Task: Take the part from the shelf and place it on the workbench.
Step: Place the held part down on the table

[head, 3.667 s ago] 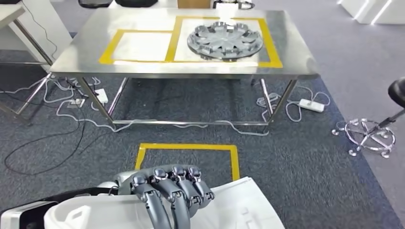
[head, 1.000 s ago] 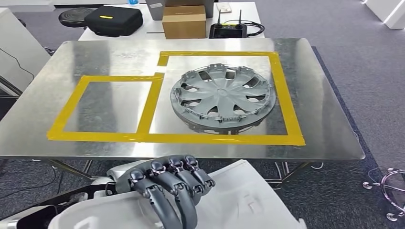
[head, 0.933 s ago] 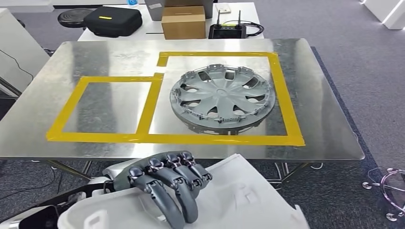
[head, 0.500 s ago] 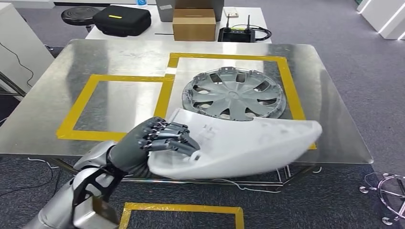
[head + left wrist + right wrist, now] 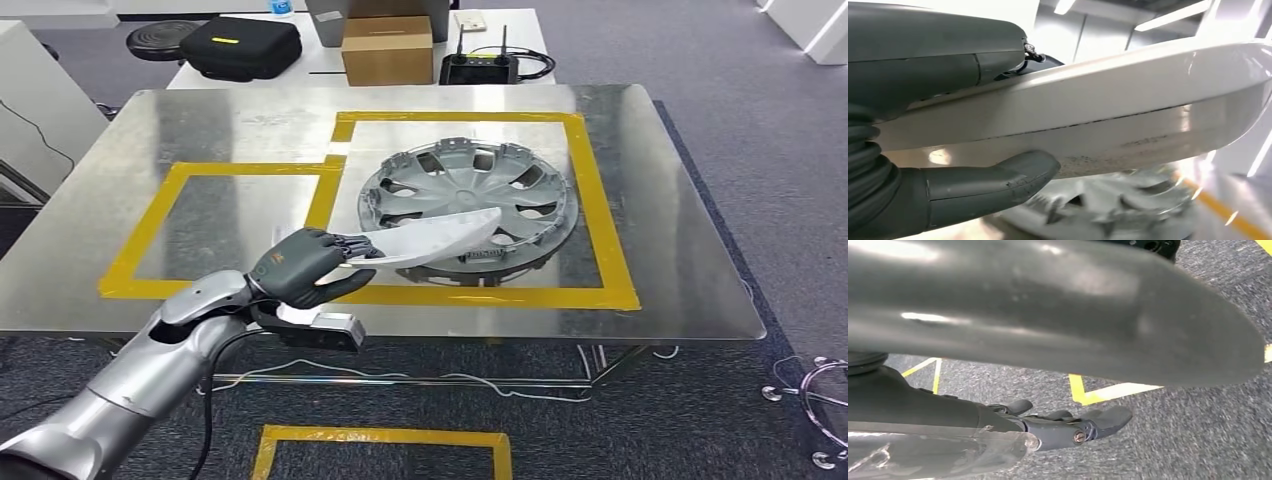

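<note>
My left hand (image 5: 305, 268) grips one end of a long white curved part (image 5: 430, 240) and holds it just above the steel workbench (image 5: 680, 260). The part's free end reaches over the near rim of a grey wheel cover (image 5: 470, 185), which lies inside the larger yellow-taped square. In the left wrist view the part (image 5: 1108, 110) sits between the thumb (image 5: 973, 185) and the fingers above, with the wheel cover (image 5: 1108, 210) blurred below it. My right hand (image 5: 1048, 315) hangs over the carpet with its fingers (image 5: 1083, 427) apart and holds nothing.
A smaller yellow-taped square (image 5: 160, 215) marks the bench's left half. Behind the bench, a table carries a black case (image 5: 240, 40), a cardboard box (image 5: 387, 50) and a controller (image 5: 490, 65). A yellow floor square (image 5: 380, 440) and a stool base (image 5: 820, 410) lie nearer.
My left arm has reached forward and carried the white part from low in front of my body to over the bench. The part has turned from broadside to nearly edge-on.
</note>
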